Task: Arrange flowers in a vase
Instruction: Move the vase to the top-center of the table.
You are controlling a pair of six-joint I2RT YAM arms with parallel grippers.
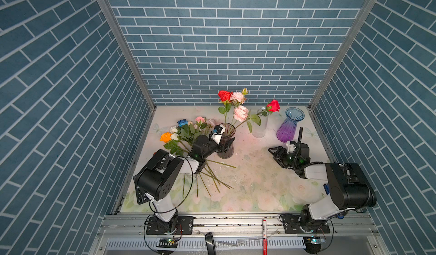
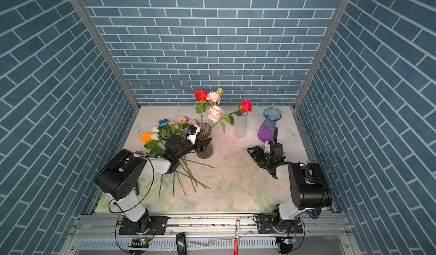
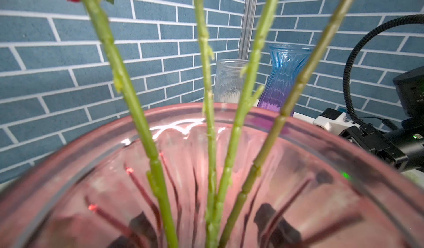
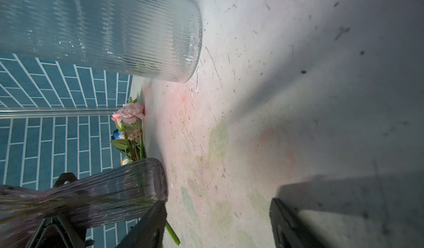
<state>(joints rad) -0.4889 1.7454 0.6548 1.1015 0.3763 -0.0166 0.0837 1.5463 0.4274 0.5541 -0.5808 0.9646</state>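
Note:
A smoky pink glass vase (image 1: pixel 226 152) stands left of the table's middle with several flowers (image 1: pixel 237 97) in it, red and pink. Close up, their green stems (image 3: pixel 137 111) pass down through its rim (image 3: pixel 68 148). My left gripper (image 1: pixel 225 145) straddles the vase's waist, one dark finger (image 4: pixel 62 180) against each side, closing on the glass. More flowers (image 1: pixel 186 131), among them blue, orange, white and pink, lie in a heap on the table behind the left arm, stems (image 1: pixel 212 176) fanned toward the front. My right gripper (image 1: pixel 273 153) hovers open and empty at the right (image 4: pixel 218 226).
A clear ribbed vase (image 1: pixel 260 126) and a blue-to-purple vase (image 1: pixel 289 126) stand at the back right, the purple one just behind my right wrist. Blue brick walls close three sides. A red-and-white marker (image 1: pixel 264 232) lies on the front rail.

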